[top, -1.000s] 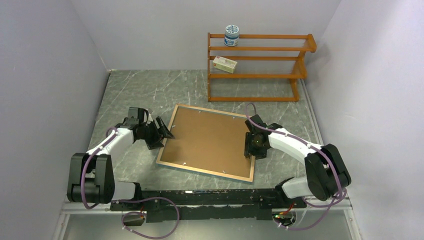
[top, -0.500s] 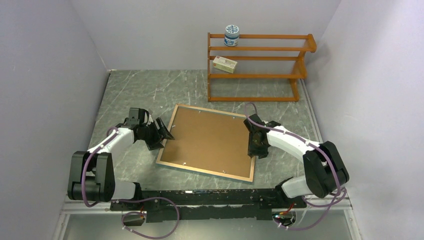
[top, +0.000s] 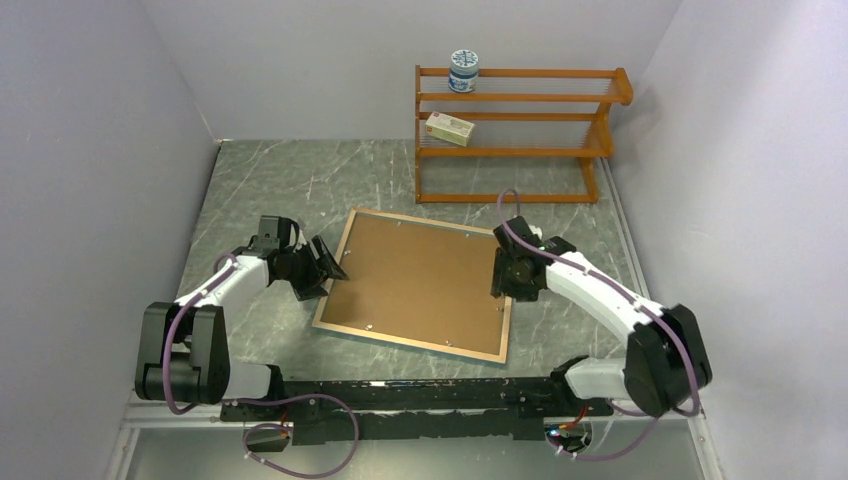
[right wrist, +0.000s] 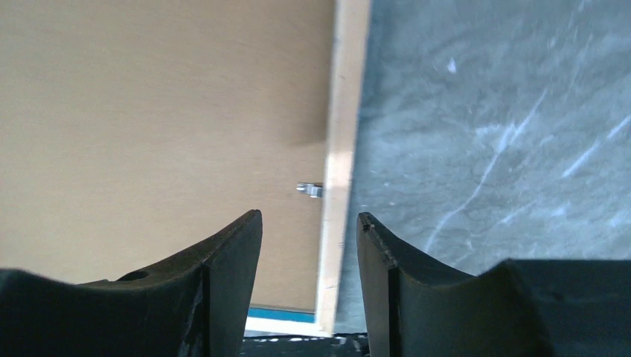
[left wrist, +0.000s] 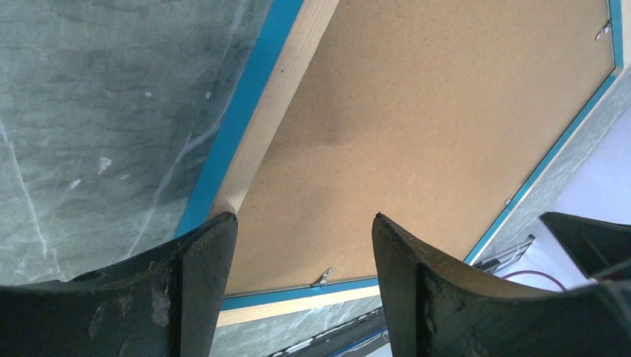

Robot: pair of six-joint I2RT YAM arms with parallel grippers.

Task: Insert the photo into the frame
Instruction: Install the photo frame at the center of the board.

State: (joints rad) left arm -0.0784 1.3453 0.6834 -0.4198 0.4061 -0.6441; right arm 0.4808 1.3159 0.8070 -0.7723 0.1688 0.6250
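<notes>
Right below the right claw point(right wrist: 309, 216), the side rim of the frame point(left wrist: 277, 104) is seen. A small metal clip point(right wrist: 310, 189) sits just ahead of the gap between the fingers. This claw is held partly open and nothing is gripped in it. Since a moment ago it has been lifted a little and shifted only slightly away from the arm bases, so the clip is now lined up with it.

The frame itself has not been moved. It is laid face down on the grey counter point(right wrist: 484, 134), between the two claws. The brown backing board point(top: 420, 280) is set inside its wooden rim.

Just ahead of the left claw point(left wrist: 301, 223), the other side of the frame is found, near a corner. One finger is seen over the rim and the other over the board. Whether they touch cannot be told. This claw is spread wider, nothing is held in it, and it has been kept where it was.

The photo is not seen in any view. It may be hidden under the board, but that cannot be told. From the small move, it is judged that the clips are being worked on next. If the board has to be lifted out, that clip must be turned aside first.
</notes>
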